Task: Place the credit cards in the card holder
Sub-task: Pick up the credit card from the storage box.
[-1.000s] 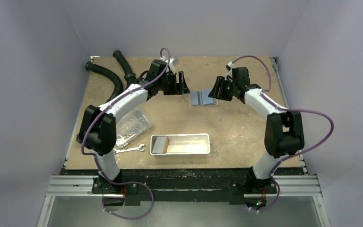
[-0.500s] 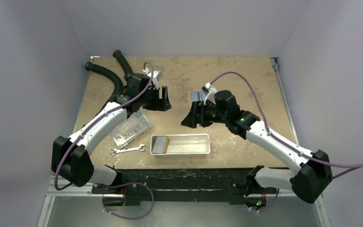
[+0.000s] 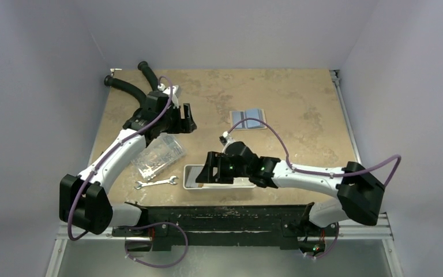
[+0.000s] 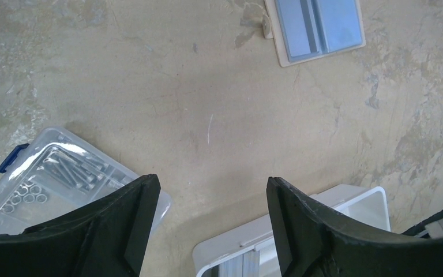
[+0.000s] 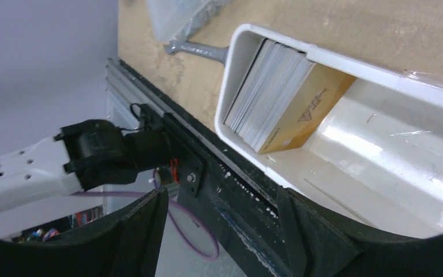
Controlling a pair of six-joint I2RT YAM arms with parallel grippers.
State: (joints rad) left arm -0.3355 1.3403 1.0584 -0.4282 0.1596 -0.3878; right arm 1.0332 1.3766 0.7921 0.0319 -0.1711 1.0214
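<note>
The card holder [image 3: 248, 119] lies open on the table at the back, its two light blue panels up; it is also at the top of the left wrist view [image 4: 317, 26]. The credit cards [image 5: 277, 95] stand as a stack on edge in the left end of the white tray [image 5: 346, 57], a tan-brown card facing out. My right gripper [image 3: 205, 171] hovers open over that end of the tray [image 3: 248, 183], nothing between its fingers [image 5: 220, 193]. My left gripper [image 3: 189, 118] is open and empty left of the card holder, above bare table [image 4: 211, 182].
A clear plastic box [image 3: 158, 154] of bolts and nuts lies left of the tray, also in the left wrist view [image 4: 52, 173]. A silver wrench [image 3: 157, 183] lies near the front edge. Black hoses [image 3: 130, 86] sit at the back left corner.
My right arm swung from the card holder down to the tray's left end, its jaws opening wider on the way. My left arm drew back to the left, away from the card holder.
</note>
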